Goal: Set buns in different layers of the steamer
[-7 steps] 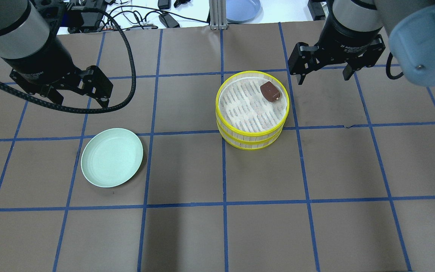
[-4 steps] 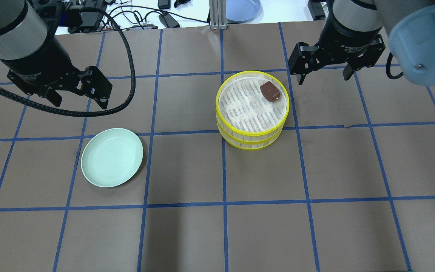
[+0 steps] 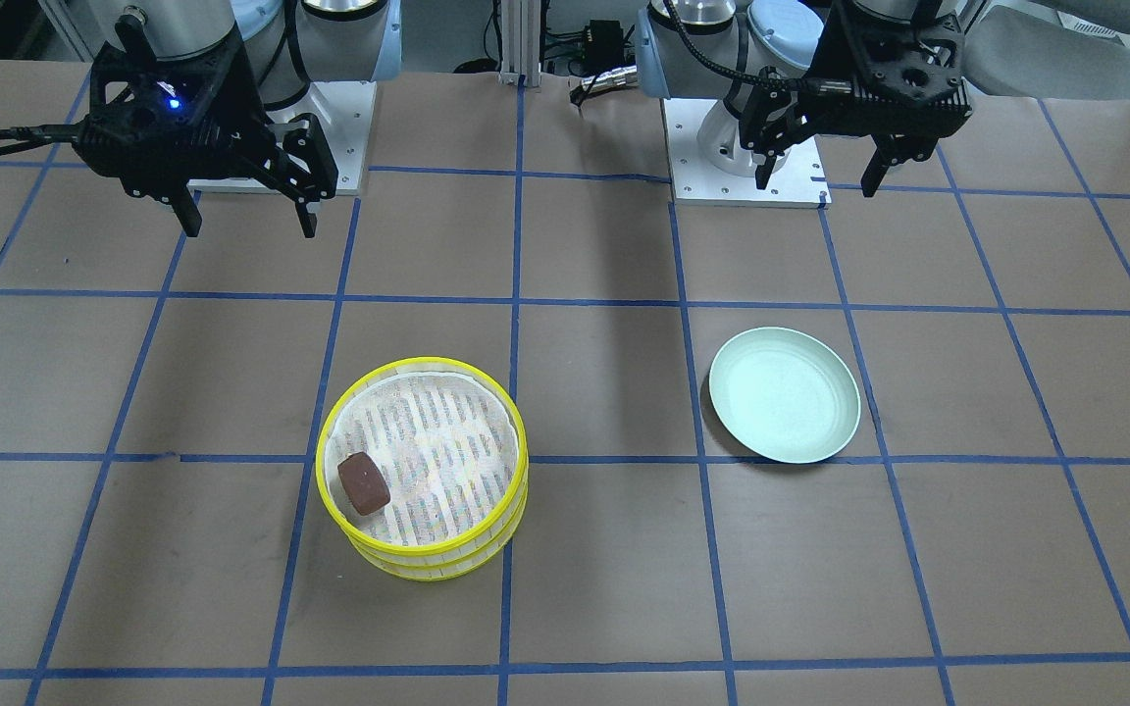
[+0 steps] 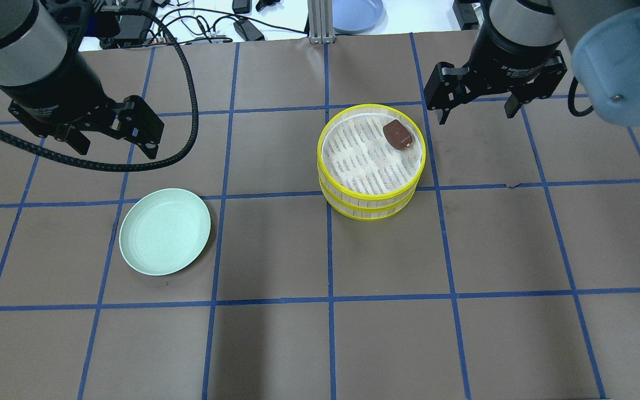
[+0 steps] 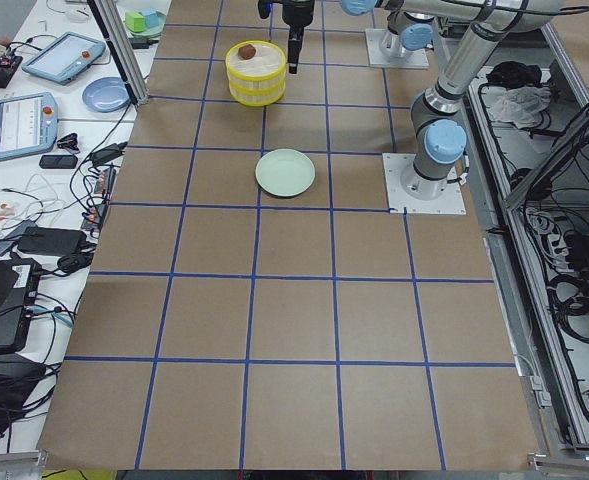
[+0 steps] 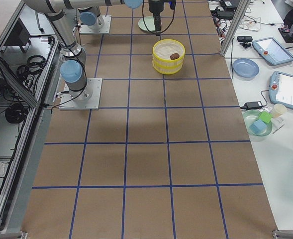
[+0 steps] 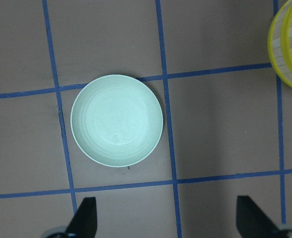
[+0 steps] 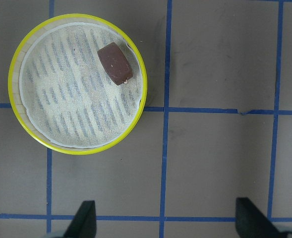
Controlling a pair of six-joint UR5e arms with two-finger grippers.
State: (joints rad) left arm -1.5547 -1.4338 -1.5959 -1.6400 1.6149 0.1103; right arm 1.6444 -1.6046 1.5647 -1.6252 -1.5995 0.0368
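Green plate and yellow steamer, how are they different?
The green plate is mint all over; the steamer has yellow rims and pale slatted sides. The plate is one low dish; the steamer is two stacked trays. The steamer holds a brown bun; the plate holds none. Both are round.

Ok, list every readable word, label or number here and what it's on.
"2F Adaptive": white print on the right gripper, overhead view; the rest blurs.
White print on the left gripper: too blurred to read.
The tablet screens beside the table: too small to read.
The steamer layers, brown bun, green plate: no text.
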